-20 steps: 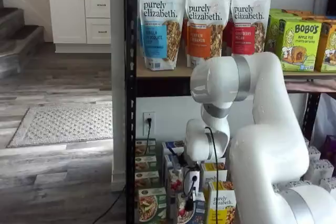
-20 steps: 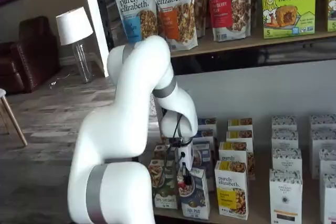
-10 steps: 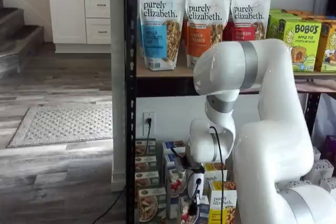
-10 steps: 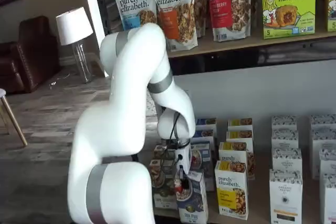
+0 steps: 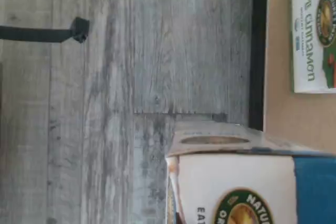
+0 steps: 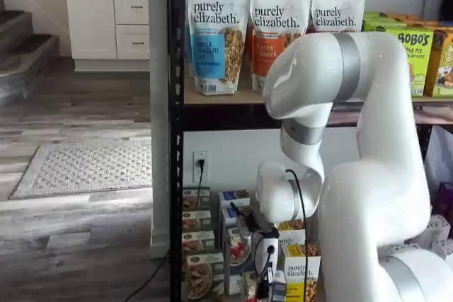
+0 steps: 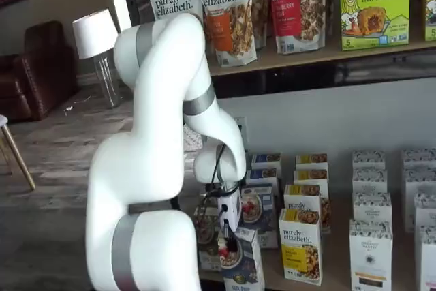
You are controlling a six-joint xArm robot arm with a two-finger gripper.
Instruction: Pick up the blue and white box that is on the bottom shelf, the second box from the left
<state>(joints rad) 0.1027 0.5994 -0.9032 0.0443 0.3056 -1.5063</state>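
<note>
Blue and white box (image 7: 240, 264) (tilted), hand (image 7: 224, 242) gripping it

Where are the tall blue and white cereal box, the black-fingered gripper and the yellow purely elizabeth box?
blue and white cereal box (image 7: 246, 264): shelf view, front face.
gripper (image 7: 225, 234): shelf view, black fingers at the box's top.
yellow purely elizabeth box (image 7: 300, 248): shelf view, front panel.

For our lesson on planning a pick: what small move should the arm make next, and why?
Probably keep drawing the blue and white box straight out, away from the bottom shelf. The gripper looks closed on its top, and the box already sits forward of the yellow box beside it.
</note>
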